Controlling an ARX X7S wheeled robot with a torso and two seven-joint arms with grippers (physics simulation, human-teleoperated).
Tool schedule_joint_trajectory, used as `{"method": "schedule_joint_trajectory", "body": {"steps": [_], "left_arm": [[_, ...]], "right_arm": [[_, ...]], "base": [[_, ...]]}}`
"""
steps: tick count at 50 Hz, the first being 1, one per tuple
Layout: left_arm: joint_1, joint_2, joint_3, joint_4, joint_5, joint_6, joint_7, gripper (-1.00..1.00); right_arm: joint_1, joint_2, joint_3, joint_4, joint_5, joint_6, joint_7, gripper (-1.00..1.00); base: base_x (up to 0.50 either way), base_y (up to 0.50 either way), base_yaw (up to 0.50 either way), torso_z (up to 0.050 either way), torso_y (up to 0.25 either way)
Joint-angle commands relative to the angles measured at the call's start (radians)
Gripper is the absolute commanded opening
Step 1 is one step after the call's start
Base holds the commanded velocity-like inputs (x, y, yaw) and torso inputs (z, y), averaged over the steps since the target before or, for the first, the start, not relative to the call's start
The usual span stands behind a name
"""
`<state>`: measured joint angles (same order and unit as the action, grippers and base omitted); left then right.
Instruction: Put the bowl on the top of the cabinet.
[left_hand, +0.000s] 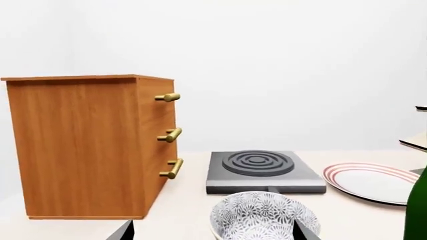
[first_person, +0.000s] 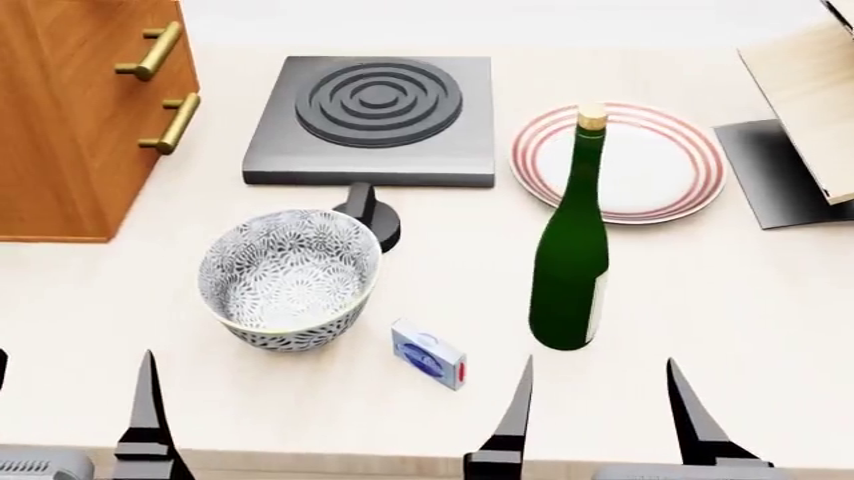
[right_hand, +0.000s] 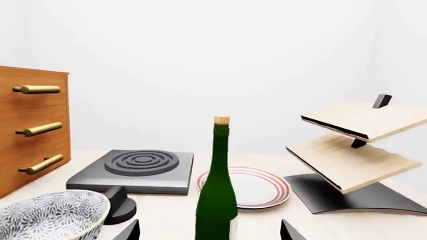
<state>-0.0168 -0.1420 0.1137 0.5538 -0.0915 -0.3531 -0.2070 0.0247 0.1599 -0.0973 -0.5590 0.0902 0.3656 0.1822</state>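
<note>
The white bowl (first_person: 290, 278) with a grey-black leaf pattern stands upright on the pale table, in front of the hotplate. It also shows in the left wrist view (left_hand: 263, 217) and the right wrist view (right_hand: 50, 215). The orange-brown cabinet (first_person: 67, 120) with brass handles stands at the far left, seen tall in the left wrist view (left_hand: 80, 145). My left gripper (first_person: 74, 400) is open and empty near the table's front edge, short of the bowl; the bowl lies ahead between its fingers (left_hand: 213, 232). My right gripper (first_person: 599, 385) is open and empty, facing the bottle (right_hand: 209, 231).
A tall green bottle (first_person: 570, 260) stands right of the bowl. A grey hotplate (first_person: 371, 115) with a black knob (first_person: 371, 210) lies behind the bowl. A red-rimmed plate (first_person: 621, 160) and a pale wooden rack (first_person: 807, 90) are at the right. A small blue-white box (first_person: 429, 354) lies near the bowl.
</note>
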Motion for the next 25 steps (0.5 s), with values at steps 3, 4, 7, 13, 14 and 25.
{"method": "schedule_joint_trajectory", "body": {"steps": [3,4,7,13,14,25], "left_arm": [[0.004,-0.013,0.005,0.013,-0.01,-0.003,-0.015,1.0],[0.004,-0.013,0.005,0.013,-0.011,-0.003,-0.016,1.0],[0.005,-0.016,0.005,0.015,-0.015,-0.001,-0.017,1.0],[0.005,-0.02,0.009,0.015,-0.019,0.001,-0.023,1.0],[0.004,-0.021,0.009,0.015,-0.019,-0.001,-0.024,1.0],[0.004,-0.027,0.014,0.016,-0.025,0.002,-0.032,1.0]], "right_arm": [[0.003,0.006,-0.01,-0.004,0.006,0.007,0.016,1.0],[0.002,0.006,-0.01,-0.005,0.008,0.007,0.016,1.0],[0.001,0.007,-0.007,-0.005,0.02,0.002,0.014,1.0],[0.003,0.01,-0.007,-0.005,0.028,0.002,0.017,1.0],[0.004,0.011,-0.01,-0.003,0.024,0.004,0.02,1.0],[0.006,0.017,-0.021,0.002,0.018,-0.003,0.032,1.0]], "base": [[0.0,0.5,0.0,0.0,0.0],[0.0,0.5,0.0,0.0,0.0],[0.0,0.38,0.0,0.0,0.0],[0.0,0.01,0.0,0.0,0.0],[0.0,0.0,0.0,0.0,0.0],[0.0,0.43,0.0,0.0,0.0]]}}
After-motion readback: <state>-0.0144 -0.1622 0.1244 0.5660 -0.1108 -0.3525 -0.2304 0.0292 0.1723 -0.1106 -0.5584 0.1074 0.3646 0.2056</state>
